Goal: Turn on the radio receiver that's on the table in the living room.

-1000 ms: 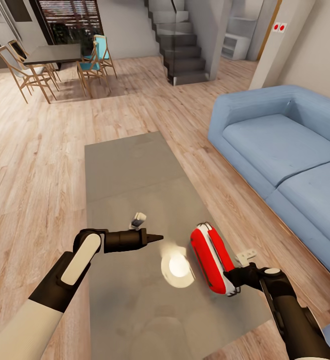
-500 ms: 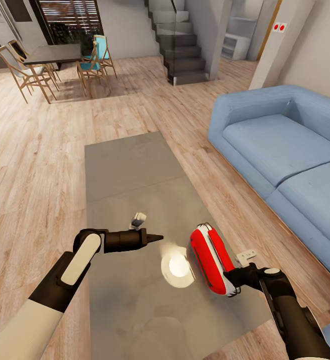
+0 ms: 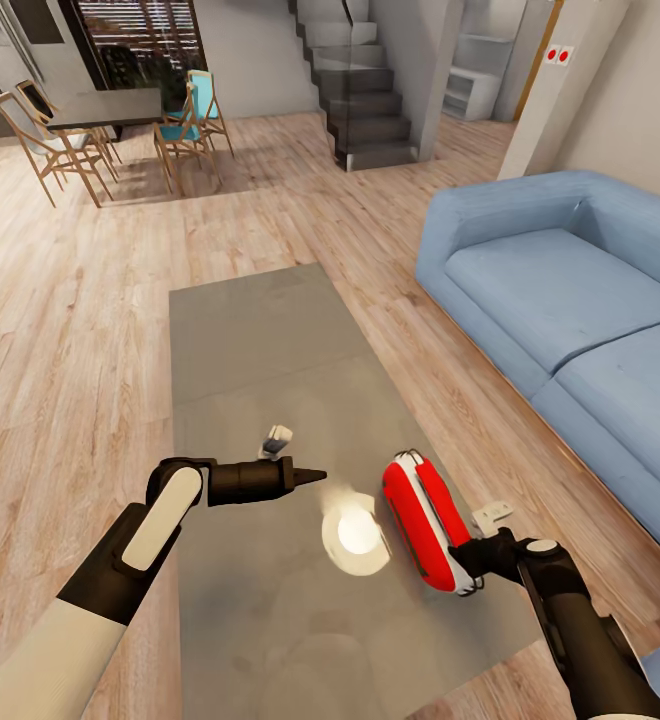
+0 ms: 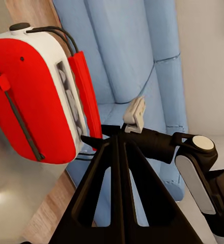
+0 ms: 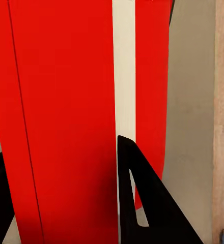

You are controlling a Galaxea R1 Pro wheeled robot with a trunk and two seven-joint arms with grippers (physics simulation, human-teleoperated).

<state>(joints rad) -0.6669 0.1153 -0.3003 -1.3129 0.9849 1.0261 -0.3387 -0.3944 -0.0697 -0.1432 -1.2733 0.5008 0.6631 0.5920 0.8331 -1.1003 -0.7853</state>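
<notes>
On the table (image 3: 260,340), near its sofa-side edge, the radio receiver (image 3: 425,520) stands clamped at one end by the right gripper (image 3: 467,565). Left gripper (image 3: 315,475) hovers nearby, jaws together. Next, I'd guess, comes pressing its switch.

No text, label or number is legible on anything here.

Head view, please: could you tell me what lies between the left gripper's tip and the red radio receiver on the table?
In the head view, only bare table top with a bright light reflection lies between the left gripper and the radio receiver; no object intervenes.
</notes>
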